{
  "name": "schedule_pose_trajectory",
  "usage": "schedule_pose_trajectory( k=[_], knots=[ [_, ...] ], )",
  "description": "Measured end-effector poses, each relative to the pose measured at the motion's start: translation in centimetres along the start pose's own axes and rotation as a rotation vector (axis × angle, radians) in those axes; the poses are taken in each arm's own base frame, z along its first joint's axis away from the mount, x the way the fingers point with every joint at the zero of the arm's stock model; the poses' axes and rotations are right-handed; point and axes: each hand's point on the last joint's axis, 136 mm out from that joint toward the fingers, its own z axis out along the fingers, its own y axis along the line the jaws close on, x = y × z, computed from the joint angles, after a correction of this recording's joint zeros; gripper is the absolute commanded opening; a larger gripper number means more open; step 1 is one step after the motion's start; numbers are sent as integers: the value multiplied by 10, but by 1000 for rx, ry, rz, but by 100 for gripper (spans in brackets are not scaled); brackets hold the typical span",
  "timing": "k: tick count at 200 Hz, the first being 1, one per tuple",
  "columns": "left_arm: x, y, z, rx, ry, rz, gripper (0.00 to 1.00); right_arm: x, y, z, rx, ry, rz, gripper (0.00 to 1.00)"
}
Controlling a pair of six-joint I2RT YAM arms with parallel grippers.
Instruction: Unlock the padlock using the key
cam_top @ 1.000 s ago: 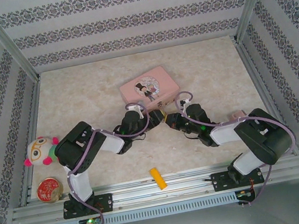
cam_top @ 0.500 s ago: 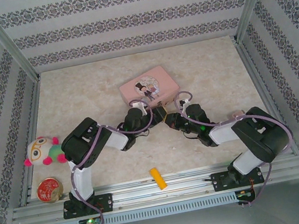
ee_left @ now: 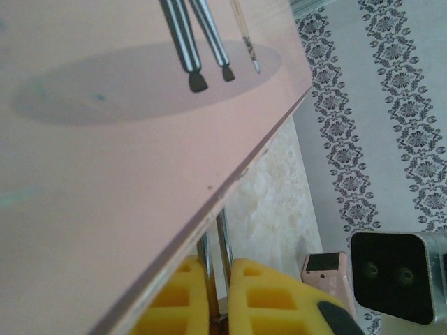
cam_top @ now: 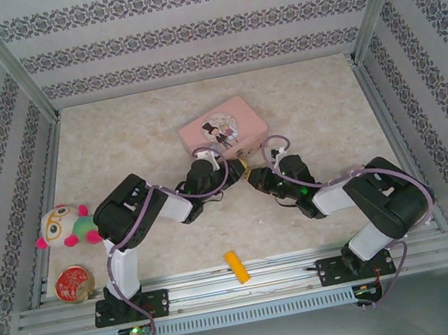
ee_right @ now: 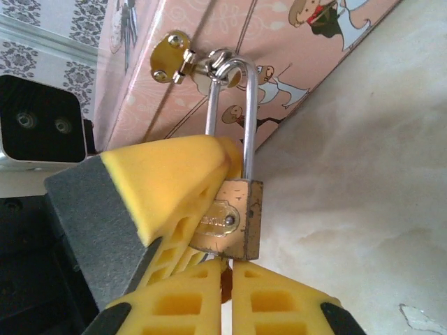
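Marbled table [cam_top: 114, 135], centre: the padlock [ee_right: 234, 216] hangs from the hasp [ee_right: 171, 56] on the near side of the tin [cam_top: 223, 126]. The left gripper [ee_left: 218, 293] is clamped on its shackle [ee_right: 248, 118]. The right gripper [ee_right: 225, 300], fingers almost together, pinches the key [ee_right: 225, 279] under the body.

Brass padlock [ee_right: 237, 216] hanging, silver shackle [ee_right: 249, 125] through tin hasp [ee_right: 174, 56].
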Motion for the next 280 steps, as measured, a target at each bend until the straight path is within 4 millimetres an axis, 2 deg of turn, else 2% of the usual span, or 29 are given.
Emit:
schedule_pose_trajectory(
  k=[23, 68, 98, 152, 193, 226, 280],
  knots=[
    [1, 1, 1, -5, 7, 8, 0, 0, 1, 0, -4, 0, -6, 26],
    [2, 3, 1, -21, 8, 20, 0, 2, -1, -14, 5, -19, -26, 31],
    [3, 6, -10, -67, 6, -1, 0, 2, -1, -29, 43, -46, -66, 30],
    [16, 3, -25, -157, 7, -52, 0, 24, 6, -61, 179, -33, -253, 24],
    [21, 3, -28, -182, 11, -111, 0, 35, -9, -77, 297, -9, -363, 22],
    [24, 3, -29, -204, 25, -159, 0, 43, -5, -71, 353, 40, -450, 20],
    [27, 2, -30, -214, 42, -197, 0, 37, 17, -44, 399, 80, -587, 19]
  ],
)
